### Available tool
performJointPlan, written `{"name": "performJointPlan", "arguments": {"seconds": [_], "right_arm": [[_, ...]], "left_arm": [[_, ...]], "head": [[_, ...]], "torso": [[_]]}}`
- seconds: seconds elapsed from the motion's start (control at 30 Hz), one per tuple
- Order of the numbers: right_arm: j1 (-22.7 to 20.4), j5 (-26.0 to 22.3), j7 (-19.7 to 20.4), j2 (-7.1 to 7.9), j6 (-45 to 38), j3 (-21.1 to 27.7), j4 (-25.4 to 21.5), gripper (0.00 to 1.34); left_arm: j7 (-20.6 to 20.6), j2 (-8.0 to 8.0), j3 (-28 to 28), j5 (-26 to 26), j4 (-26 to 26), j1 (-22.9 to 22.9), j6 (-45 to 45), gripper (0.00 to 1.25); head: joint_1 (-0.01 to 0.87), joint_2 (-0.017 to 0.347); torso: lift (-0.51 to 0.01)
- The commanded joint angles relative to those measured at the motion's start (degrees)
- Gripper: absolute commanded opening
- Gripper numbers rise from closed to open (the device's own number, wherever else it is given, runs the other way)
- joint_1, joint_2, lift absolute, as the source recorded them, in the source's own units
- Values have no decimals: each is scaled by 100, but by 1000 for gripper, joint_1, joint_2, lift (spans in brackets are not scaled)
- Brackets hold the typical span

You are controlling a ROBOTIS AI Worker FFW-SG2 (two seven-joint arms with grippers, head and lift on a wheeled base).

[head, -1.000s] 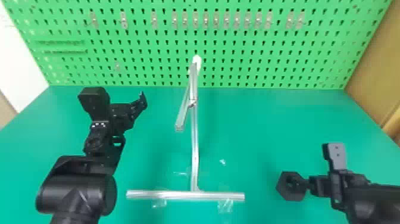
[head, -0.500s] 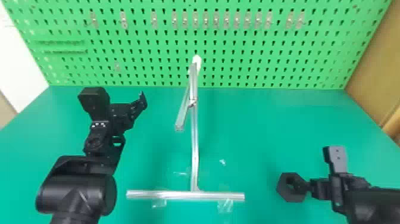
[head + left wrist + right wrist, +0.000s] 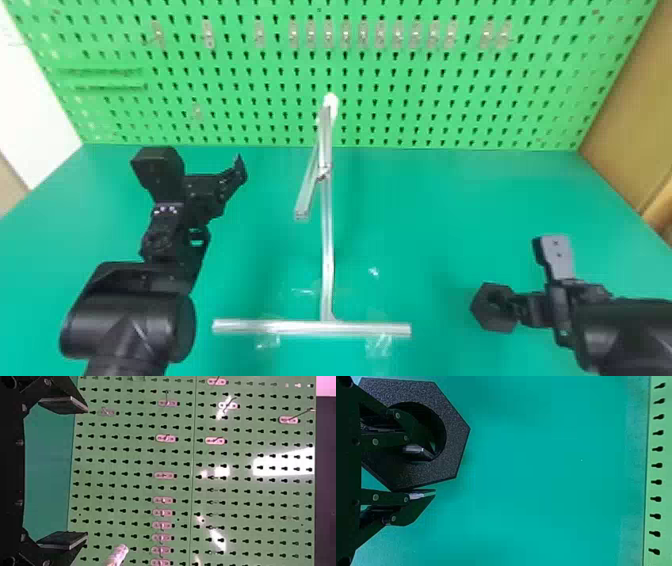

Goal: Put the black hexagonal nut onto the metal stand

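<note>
Green surface (image 3: 440, 215) carries metal stand (image 3: 327, 245) mid-scene, clear tape (image 3: 378, 344) at its base. Pegboard (image 3: 425, 92) lines far edge. Left claw (image 3: 239, 171) wide. Near right, right claw (image 3: 516, 306) grips black hexagonal nut (image 3: 480, 310).

Green perforated board (image 3: 500, 62) with small clips (image 3: 328, 36), green tabletop (image 3: 450, 210), white panel (image 3: 30, 100) left, tan panel (image 3: 630, 120) right

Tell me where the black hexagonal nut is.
In the head view, the nut is right of the metal stand, held by its rim in the right gripper.
</note>
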State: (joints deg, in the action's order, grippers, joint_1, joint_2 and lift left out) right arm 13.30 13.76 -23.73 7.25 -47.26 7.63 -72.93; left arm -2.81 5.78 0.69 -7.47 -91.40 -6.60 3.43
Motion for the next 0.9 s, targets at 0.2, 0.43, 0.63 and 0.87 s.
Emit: {"name": "performJointPlan", "arguments": {"seconds": [0.2, 0.43, 0.63, 0.87], "right_arm": [[77, 171, 36, 66, -477, -279, -283, 203], [244, 135, 36, 181, -1224, -578, -890, 203], [472, 171, -255, 251, -1831, -780, -1338, 203], [745, 593, -940, 365, -2569, -1114, -1962, 203]], "left_arm": [[0, 2, -7, 18, 0, 1, 0, 1092], [0, 2, -7, 18, 0, -8, 0, 1092], [0, 2, 1, 35, 0, -17, 0, 1092], [0, 2, -7, 35, 0, -17, 0, 1092]], "head": [[693, 81], [693, 81], [693, 81], [693, 81]], "torso": [[-1], [-1], [-1], [-1]]}}
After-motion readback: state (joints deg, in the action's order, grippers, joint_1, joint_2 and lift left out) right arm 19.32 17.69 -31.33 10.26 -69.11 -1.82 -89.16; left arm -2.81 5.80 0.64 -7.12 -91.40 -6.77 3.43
